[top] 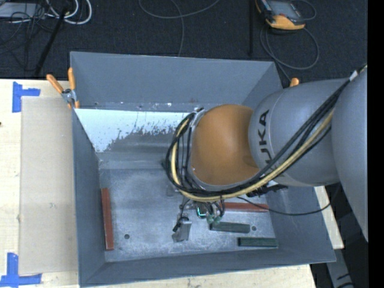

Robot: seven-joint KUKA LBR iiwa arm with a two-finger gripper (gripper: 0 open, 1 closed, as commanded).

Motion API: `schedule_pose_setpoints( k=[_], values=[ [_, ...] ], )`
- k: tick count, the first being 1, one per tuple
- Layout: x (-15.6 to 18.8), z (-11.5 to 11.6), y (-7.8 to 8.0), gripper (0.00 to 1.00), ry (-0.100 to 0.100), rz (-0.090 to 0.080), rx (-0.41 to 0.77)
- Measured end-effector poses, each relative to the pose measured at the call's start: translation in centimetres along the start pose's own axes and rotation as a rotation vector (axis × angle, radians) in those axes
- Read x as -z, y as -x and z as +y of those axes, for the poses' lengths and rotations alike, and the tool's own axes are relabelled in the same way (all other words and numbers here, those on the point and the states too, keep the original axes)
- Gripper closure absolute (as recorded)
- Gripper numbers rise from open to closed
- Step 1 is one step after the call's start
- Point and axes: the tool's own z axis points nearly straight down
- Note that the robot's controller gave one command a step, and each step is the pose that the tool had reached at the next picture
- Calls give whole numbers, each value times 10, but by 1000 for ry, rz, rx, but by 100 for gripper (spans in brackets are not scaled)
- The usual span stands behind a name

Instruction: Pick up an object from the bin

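1. The gripper (193, 218) sits low near the middle of the bin floor; whether it is spread or closed cannot be told.
2. Nothing appears lifted; a dark green bar (231, 227) lies just right of it, so grasping and lifting likely remain.

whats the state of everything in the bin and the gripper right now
gripper: low over the bin floor, near the middle
long brown stick: flat on the floor along the left wall, far from the gripper
red stick: flat, left end hidden under the arm
near green bar: flat, just right of the gripper
far green bar: flat by the front wall
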Motion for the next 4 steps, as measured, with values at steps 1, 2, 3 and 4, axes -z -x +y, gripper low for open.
schedule_pose_setpoints(
  k=[1,2,3,4],
  values=[
    [-61,-121,5,0,-3,-3,44],
    [-79,-186,18,0,0,-9,-113],
    [-78,-184,18,100,2,-8,-112],
    [69,-185,11,100,2,-17,-242]
  ],
)
